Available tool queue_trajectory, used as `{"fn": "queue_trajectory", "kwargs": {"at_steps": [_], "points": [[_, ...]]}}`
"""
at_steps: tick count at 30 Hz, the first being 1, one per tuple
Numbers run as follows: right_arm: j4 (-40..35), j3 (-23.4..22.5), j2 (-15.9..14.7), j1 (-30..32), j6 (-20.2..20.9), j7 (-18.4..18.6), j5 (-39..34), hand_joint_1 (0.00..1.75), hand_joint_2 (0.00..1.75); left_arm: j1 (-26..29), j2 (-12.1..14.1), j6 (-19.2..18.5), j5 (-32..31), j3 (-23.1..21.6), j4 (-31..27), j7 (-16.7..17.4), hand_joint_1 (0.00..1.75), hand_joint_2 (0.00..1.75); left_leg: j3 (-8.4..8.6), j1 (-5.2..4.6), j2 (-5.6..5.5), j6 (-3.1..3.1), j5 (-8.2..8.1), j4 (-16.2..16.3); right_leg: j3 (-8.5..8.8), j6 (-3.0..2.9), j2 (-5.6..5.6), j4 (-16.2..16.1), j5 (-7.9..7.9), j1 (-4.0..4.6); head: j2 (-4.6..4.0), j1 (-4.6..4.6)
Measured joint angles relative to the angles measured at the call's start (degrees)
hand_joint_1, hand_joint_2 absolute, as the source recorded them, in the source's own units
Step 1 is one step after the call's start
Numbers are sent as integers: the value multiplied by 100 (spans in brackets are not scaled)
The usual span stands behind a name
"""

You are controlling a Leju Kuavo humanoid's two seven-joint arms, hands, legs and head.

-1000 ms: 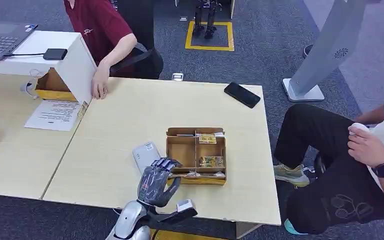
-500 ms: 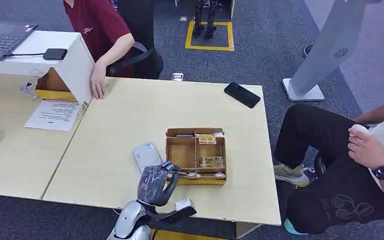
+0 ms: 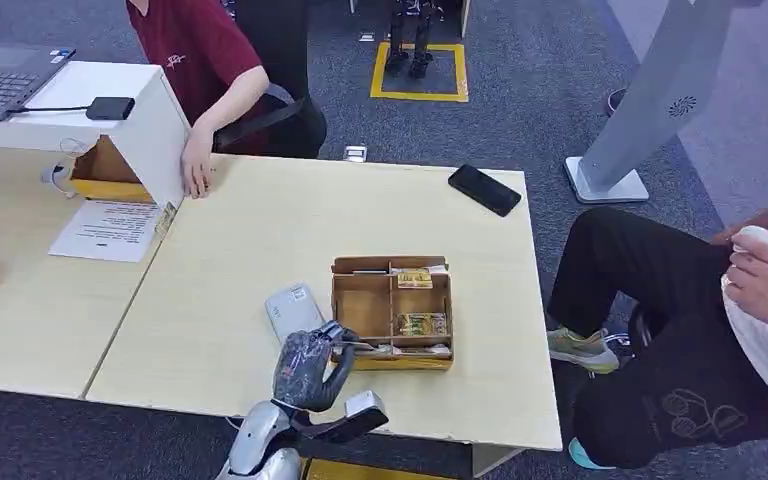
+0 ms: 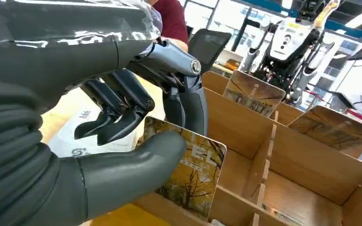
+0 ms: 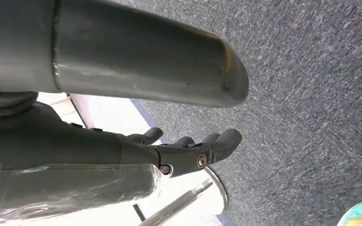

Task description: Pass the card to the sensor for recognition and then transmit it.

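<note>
The left hand (image 3: pixel 310 362) pinches a card (image 4: pixel 192 170) between thumb and fingers at the near edge of the wooden box (image 3: pixel 394 312), with the sensor (image 3: pixel 293 310) just beside it at about ten o'clock on the tabletop (image 3: pixel 260 250). The card looks thin, light, stiff and probably slippery, so holding it by one edge seems best. The right hand (image 5: pixel 188 150) hangs over the carpet, fingers loosely apart and holding nothing.

Divided box (image 3: pixel 364 306) sits mid-table (image 3: pixel 260 230); sensor (image 3: pixel 291 309) just left of it; phone (image 3: pixel 484 189) behind, far corner.
</note>
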Motion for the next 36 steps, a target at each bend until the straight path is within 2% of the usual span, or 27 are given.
{"fn": "queue_trajectory", "kwargs": {"at_steps": [2,5,9,16,29,30,31,32,34,36], "points": [[-2,0,0,0,0,-2,0,0,0,-19,22,2,558,0,35,-208,175,175,0,0,0,0,0,0,0,0,0,0,0,0,0,0],[-2,-2,0,1,2,-39,0,0,0,-86,157,-110,979,-2,-215,-188,175,175,0,1,0,0,0,0,-1,0,1,0,0,1,0,0],[-2,-7,0,-1,2,-46,-2,0,0,-176,337,-275,1018,-2,-643,-89,175,175,1,1,-1,-1,1,0,0,0,0,2,0,1,0,0],[-2,-17,0,-1,2,-35,-2,0,0,-206,581,-247,1010,-2,-1182,29,175,175,0,1,-1,-1,1,0,0,0,0,2,0,0,0,2],[-2,-20,2,-2,2,-39,-4,0,0,-208,721,-243,1003,-2,-1432,53,175,175,0,0,0,0,1,0,-1,0,0,1,0,0,0,0],[-2,-20,2,-2,2,-42,-2,0,0,-208,721,-243,1005,-2,-1434,68,148,175,0,1,0,0,1,0,0,0,0,1,0,0,0,0],[-2,-20,2,-2,2,-44,-2,0,0,-208,721,-243,1012,-2,-1436,72,51,175,0,1,0,0,1,0,0,0,0,1,0,0,0,0],[-2,-22,2,-2,2,-44,-2,0,0,-208,723,-245,1023,-2,-1445,74,0,175,0,1,0,-1,1,0,-1,0,0,1,0,0,0,0],[-2,-26,2,-2,2,-44,-2,0,0,-204,723,-290,1131,-2,-1462,12,0,175,0,1,0,-1,0,0,-1,0,0,1,0,0,0,0],[-2,-37,2,-2,-4,-44,-7,0,0,-167,734,-501,1347,-68,-1532,-208,0,175,-1,0,-1,0,0,0,0,0,0,1,0,0,0,0]]}}
